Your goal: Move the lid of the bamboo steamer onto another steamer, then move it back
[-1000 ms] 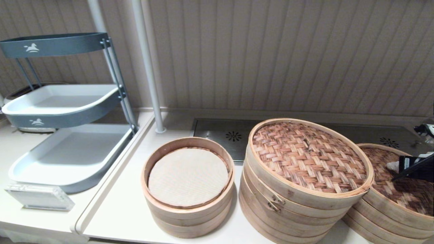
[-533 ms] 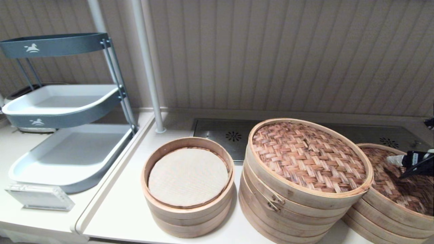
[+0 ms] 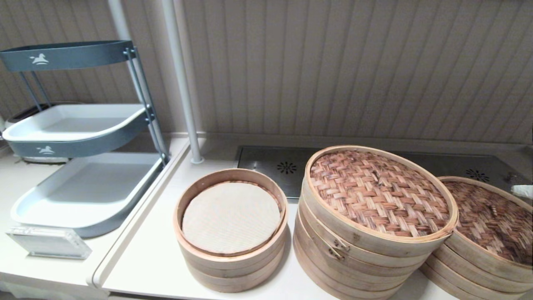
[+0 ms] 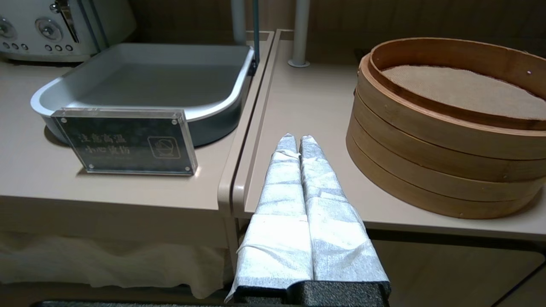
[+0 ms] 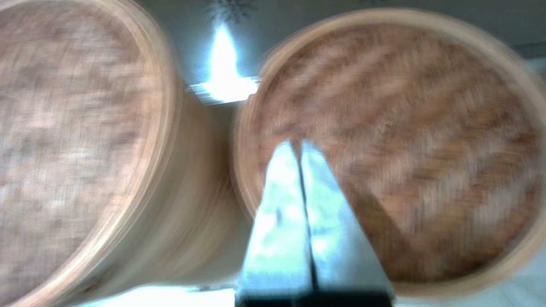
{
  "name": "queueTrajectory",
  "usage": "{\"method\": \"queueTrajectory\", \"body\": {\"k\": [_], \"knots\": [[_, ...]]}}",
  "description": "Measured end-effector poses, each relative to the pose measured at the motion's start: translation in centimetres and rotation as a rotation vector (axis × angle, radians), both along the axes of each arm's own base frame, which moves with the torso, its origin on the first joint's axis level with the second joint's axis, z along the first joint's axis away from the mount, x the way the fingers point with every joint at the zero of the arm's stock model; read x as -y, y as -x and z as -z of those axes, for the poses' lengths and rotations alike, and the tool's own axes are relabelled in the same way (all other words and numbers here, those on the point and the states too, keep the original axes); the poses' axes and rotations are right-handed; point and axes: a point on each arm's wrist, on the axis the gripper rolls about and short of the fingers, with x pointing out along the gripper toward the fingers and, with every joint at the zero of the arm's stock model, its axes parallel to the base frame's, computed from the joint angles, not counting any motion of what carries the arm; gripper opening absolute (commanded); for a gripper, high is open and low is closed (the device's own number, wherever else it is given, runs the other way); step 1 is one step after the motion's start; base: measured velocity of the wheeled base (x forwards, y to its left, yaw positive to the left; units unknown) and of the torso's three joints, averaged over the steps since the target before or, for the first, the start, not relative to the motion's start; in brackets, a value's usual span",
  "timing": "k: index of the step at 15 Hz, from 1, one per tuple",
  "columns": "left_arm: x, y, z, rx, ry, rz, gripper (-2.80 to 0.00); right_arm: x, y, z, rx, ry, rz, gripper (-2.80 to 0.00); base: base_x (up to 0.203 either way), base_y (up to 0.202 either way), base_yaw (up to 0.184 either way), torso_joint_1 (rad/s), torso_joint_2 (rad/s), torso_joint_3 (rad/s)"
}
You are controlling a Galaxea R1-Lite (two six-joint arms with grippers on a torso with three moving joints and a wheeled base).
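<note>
The bamboo steamer lid (image 3: 491,216), with its dark mottled weave, lies on the low wide steamer at the far right. The right wrist view shows it too (image 5: 392,145). Another steamer (image 3: 379,191), the tall stack with a paler top and a dark clasp (image 3: 339,248), stands left of it and touching it. My right gripper (image 5: 297,143) is shut and empty, raised clear of the lid. In the head view only its white tip (image 3: 524,191) shows at the right edge. My left gripper (image 4: 297,137) is shut and idle over the counter's front edge.
A smaller steamer with a white cloth liner (image 3: 231,216) stands left of the tall stack. Further left are a rack of grey trays (image 3: 79,125), an acrylic sign (image 3: 48,241) and a white pole (image 3: 179,79). A metal drain panel (image 3: 275,164) lies behind the steamers.
My right gripper has drawn back to the right, off the dark lid, and has nearly left the head view. The lid and the steamers have not moved.
</note>
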Motion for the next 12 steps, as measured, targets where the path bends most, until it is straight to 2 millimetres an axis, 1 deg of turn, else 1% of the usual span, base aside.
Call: {"method": "queueTrajectory", "body": {"k": [2, 5, 7, 10, 12], "knots": [[0.0, 0.0, 0.0, 0.000, 0.000, 0.000, -2.80, -1.4, 2.2, -1.3, 0.018, -0.042, -0.056, -2.80, 0.000, 0.000, 0.000, 0.000, 0.00, 0.000], [0.0, 0.0, 0.0, 0.000, 0.000, -0.001, -2.80, -3.5, 5.7, -3.5, 0.052, -0.049, -0.097, -2.80, 0.000, 0.000, 0.000, 0.000, 0.00, 0.000], [0.0, 0.0, 0.0, 0.000, 0.000, 0.000, -2.80, -4.8, 7.9, -4.6, 0.072, -0.046, -0.112, -2.80, 0.000, 0.000, 0.000, 0.000, 0.00, 0.000], [0.0, 0.0, 0.0, 0.000, 0.000, -0.001, -2.80, -6.5, 10.7, -5.9, 0.105, -0.076, -0.162, -2.80, 0.000, 0.000, 0.000, 0.000, 0.00, 0.000], [0.0, 0.0, 0.0, 0.000, 0.000, 0.000, -2.80, -7.7, 12.5, -6.4, 0.126, -0.113, -0.205, -2.80, 0.000, 0.000, 0.000, 0.000, 0.00, 0.000]]}}
